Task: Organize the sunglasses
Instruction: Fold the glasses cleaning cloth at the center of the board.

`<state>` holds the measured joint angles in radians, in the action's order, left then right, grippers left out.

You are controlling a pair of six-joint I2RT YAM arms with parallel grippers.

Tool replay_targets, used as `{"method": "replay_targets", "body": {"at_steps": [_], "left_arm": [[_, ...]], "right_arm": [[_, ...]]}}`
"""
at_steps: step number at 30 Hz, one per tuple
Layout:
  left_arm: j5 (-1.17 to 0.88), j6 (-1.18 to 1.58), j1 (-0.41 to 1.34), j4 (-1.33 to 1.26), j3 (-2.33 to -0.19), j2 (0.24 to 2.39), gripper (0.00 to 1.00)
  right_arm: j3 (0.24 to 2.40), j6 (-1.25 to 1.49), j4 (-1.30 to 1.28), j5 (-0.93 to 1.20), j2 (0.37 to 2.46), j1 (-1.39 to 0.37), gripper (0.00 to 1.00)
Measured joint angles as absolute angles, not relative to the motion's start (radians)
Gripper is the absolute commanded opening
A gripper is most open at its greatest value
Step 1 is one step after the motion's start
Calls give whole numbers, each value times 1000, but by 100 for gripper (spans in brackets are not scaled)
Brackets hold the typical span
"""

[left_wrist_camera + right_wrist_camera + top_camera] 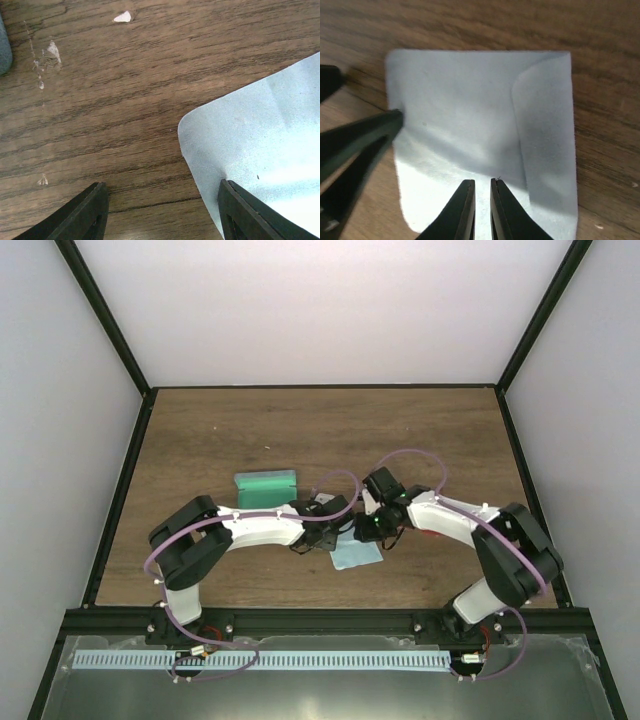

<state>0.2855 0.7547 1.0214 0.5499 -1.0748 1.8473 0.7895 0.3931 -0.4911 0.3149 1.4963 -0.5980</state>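
Observation:
The red sunglasses show only a little, under my right arm in the top external view. The small light blue cloth (358, 557) lies flat on the wood between the two arms, with one corner folded over (545, 125). My left gripper (338, 536) is open and low over the table; its right finger (250, 215) touches the cloth's left edge (260, 150), and bare wood lies between the jaws (162, 210). My right gripper (366, 532) hovers over the cloth's far part, its fingers (482, 190) nearly together with nothing between them. The left gripper's finger (365, 132) shows at the cloth's edge.
The open grey-blue case (266, 488) with its green inside lies behind the left gripper; its corner shows in the left wrist view (4, 47). Small white chips (122, 17) mark the wood. Black frame rails (130, 470) border the table.

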Motion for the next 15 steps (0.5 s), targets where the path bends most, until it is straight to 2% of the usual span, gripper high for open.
{"method": "replay_targets", "body": {"at_steps": [5,15], "left_arm": [[284,754,1021,552,-1077,1849,62],[285,751,1021,545,-1071,1851,62]], "right_arm": [[786,388,-478,313,1575,-598,10],[804,390,-483,228,1581,-580,11]]}}
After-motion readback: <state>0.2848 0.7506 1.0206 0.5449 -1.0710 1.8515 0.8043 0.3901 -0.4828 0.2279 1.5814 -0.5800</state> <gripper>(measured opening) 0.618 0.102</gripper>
